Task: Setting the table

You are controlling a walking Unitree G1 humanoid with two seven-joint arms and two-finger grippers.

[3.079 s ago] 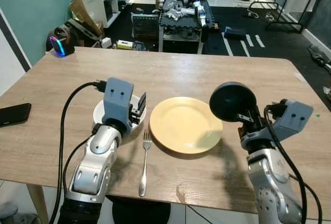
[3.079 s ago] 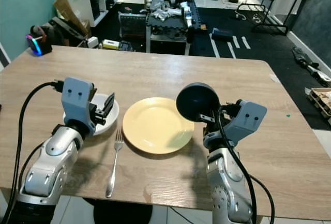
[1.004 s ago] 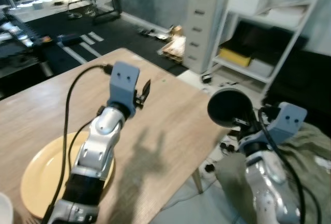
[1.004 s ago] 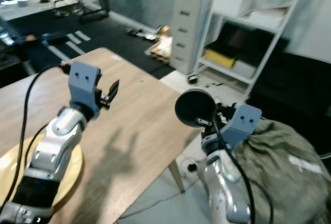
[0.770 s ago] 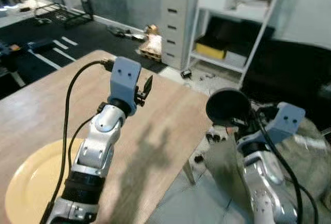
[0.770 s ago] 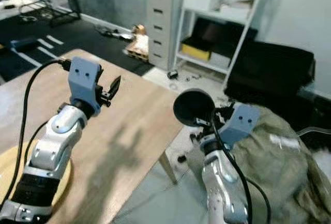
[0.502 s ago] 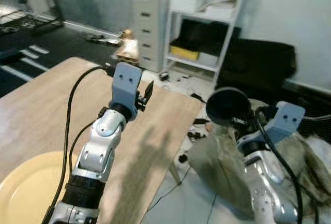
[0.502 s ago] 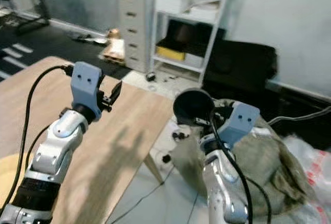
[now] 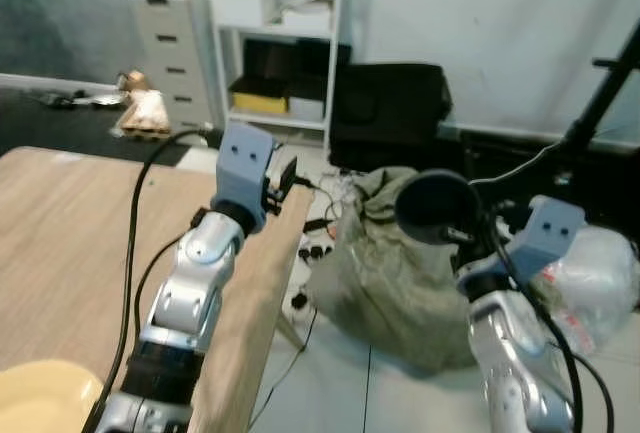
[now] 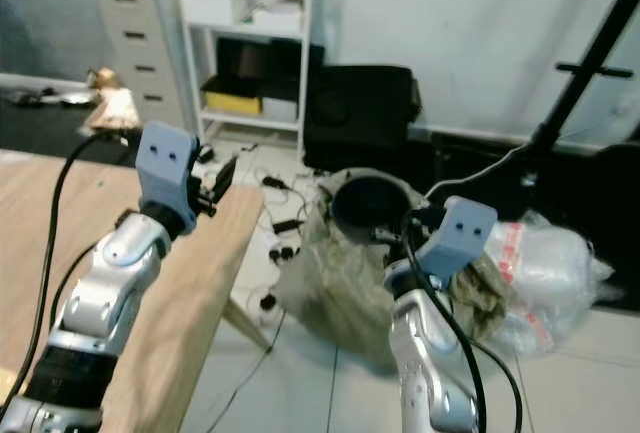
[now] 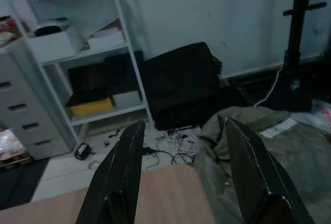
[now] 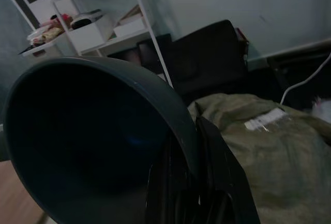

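Dark bowl (image 9: 434,207) remains gripped in right hand (image 9: 468,238).

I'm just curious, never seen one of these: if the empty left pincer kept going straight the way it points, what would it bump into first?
Probably nothing close: the open left pincer points past the table corner toward the black case, though depth is unclear.

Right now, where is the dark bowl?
The dark bowl is held up in the right gripper, off the table's right edge, above the olive sack on the floor.
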